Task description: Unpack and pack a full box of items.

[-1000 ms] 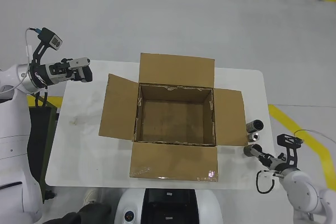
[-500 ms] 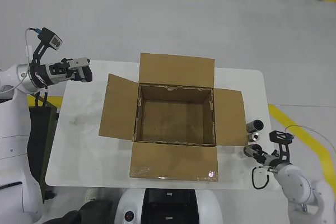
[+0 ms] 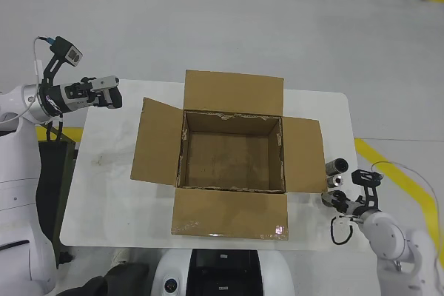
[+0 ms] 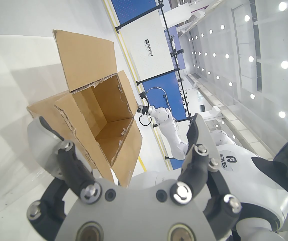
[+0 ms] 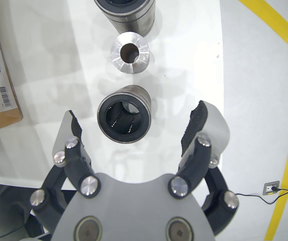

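Your right gripper's [image 5: 135, 115] fingers [image 5: 195, 124] are spread wide and hold nothing. Their black pads flank the nearest linear bearing [image 5: 123, 120] without touching it. Its open bore faces the wrist camera, and ball tracks show inside.

Expect a steel part: probably heavy for its bulk, rigid, with a smooth curved wall that could slip. Close across the outer wall near mid-length, not on the end rim. Squeeze firmly, since it should not crush. I cannot tell whether it stands or lies on its side, so allow for it rolling.

Just beyond it stands a split aluminium sleeve [image 5: 130, 52], then a larger linear bearing [image 5: 123, 3]. All three sit in a row at the right edge of the white table [image 3: 111, 192]. They are beside the right flap of the open cardboard box [image 3: 229, 213].

Your left gripper [image 3: 112, 90] is also spread wide and empty, at the table's far left corner, well apart from the box.
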Robot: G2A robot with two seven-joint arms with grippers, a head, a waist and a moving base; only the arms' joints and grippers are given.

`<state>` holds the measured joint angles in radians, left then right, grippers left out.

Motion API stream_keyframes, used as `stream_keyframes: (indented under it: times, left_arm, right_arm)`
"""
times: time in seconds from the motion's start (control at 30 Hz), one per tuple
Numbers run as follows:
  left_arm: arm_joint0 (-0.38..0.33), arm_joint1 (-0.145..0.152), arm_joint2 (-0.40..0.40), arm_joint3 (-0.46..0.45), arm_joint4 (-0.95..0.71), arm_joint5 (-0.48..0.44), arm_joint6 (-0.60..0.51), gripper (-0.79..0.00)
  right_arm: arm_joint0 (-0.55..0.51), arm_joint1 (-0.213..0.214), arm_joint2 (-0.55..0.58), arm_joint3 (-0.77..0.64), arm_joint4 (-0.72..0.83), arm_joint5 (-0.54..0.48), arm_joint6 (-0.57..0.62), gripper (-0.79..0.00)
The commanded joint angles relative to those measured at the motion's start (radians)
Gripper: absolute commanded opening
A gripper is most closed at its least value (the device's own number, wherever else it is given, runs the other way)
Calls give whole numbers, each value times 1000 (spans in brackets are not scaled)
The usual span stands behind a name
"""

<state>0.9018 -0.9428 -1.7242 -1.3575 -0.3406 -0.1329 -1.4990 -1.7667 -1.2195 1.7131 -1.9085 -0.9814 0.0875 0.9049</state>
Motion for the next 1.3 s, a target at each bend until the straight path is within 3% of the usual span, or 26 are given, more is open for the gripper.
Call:
stream_keyframes:
  times: [0.0, 0.03, 0.13, 0.27, 0.43, 0.8, 0.87, 1.0, 1.27]
  left_arm:
    - [0, 0, 0, 0, 0, 0, 0, 0]
    - [0, 0, 0, 0, 0, 0, 0, 0]
    - [0, 0, 0, 0, 0, 0, 0, 0]
    - [0, 0, 0, 0, 0, 0, 0, 0]
    - [0, 0, 0, 0, 0, 0, 0, 0]
    - [0, 0, 0, 0, 0, 0, 0, 0]
    - [0, 0, 0, 0, 0, 0, 0, 0]
    - [0, 0, 0, 0, 0, 0, 0, 0]
    - [0, 0, 0, 0, 0, 0, 0, 0]
  right_arm:
    - [3, 0, -4, 6, -1, 1, -1, 0]
    - [5, 1, -6, 9, 0, 2, -1, -6]
    - [9, 1, -13, 18, 1, 2, -3, -126]
    - [18, 3, -16, 30, 3, 1, -4, -172]
    - [29, 5, -18, 38, 6, -2, 3, -323]
    - [44, 11, -37, 30, -4, -22, 24, -453]
    - [38, 12, -37, 14, -6, -18, 30, -520]
    - [19, 14, -23, -26, -3, -10, 33, -767]
    - [-29, 18, 7, -127, 10, -3, 50, -785]
